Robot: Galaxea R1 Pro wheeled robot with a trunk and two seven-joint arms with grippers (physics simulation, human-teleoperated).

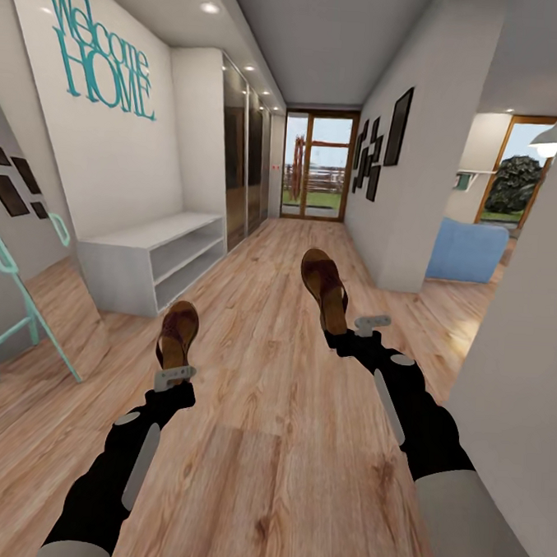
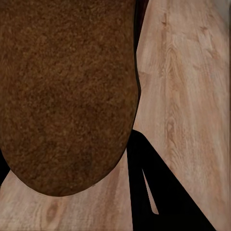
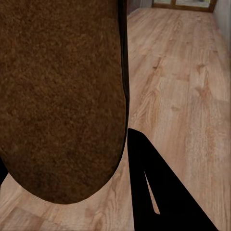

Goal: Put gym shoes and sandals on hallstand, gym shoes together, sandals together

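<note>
text: "Welcome HOME" | type: teal cut-out lettering point(image 1: 101, 47) | carrier: white wall point(image 1: 120, 170) above the hallstand point(image 1: 152, 254) | other legible text: none

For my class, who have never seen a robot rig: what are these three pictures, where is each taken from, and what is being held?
This is a simulated two-armed robot in a corridor. The big picture comes from its head camera, looking down over both black arms. The left gripper holds one brown sandal; the right gripper holds the other sandal. The two smaller pictures come from cameras near each gripper, so a sandal looms huge above the wooden floor. The white shoe rack stands ahead on the left.
</note>
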